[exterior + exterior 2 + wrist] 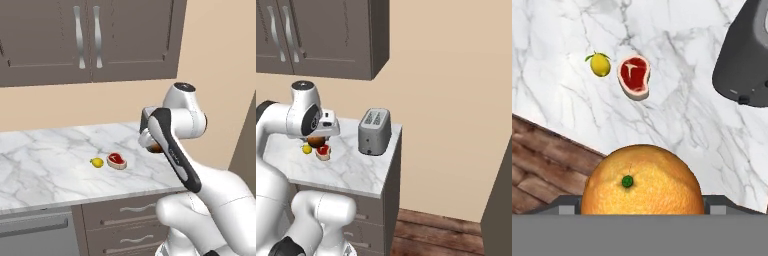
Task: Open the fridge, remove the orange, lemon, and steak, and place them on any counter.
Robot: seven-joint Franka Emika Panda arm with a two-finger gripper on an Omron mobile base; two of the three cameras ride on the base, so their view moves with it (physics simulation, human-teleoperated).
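A: White marble counter [45,165], grey veins running through it, dark brown drawers with silver handles below. What's on top?

B: The lemon [97,162], a small bright yellow oval with pointed tips, and just beside it the steak [117,160], a flat red slab with a pale fat rim. Close together, but not touching.

A: And the orange [642,181]?

B: Round, dimpled skin, a green stem dot facing the hand camera. It sits between the fingers of the gripper [642,204], jaws spread wide around it, held above the counter.

A: In the right base view?

B: A boxy grey toaster [375,132], two slots on top, stands near the counter's end, well apart from the steak.
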